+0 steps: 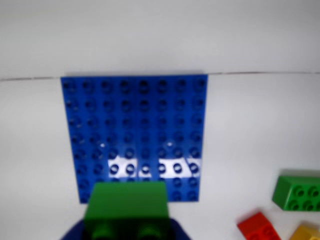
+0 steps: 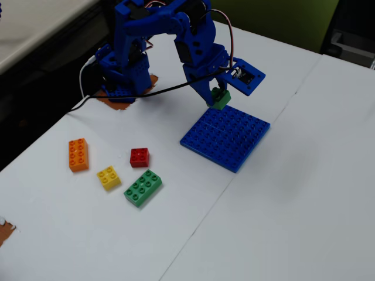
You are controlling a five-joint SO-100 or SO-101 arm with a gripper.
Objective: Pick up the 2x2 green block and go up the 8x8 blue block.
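My gripper (image 2: pixel 218 98) is shut on the 2x2 green block (image 2: pixel 221 99) and holds it just above the near edge of the 8x8 blue block (image 2: pixel 228 139). In the wrist view the green block (image 1: pixel 127 206) fills the bottom centre between the blue jaws of my gripper (image 1: pixel 127 227), with its studs facing the camera. The blue plate (image 1: pixel 135 130) lies flat on the white table right ahead of it, and its near edge is partly hidden by the block.
Left of the plate in the fixed view lie a red brick (image 2: pixel 139 157), a yellow brick (image 2: pixel 109 177), a longer green brick (image 2: pixel 143 187) and an orange brick (image 2: pixel 78 154). The wrist view shows the long green (image 1: pixel 297 191), red (image 1: pixel 257 227) and yellow (image 1: pixel 306 233) bricks at lower right.
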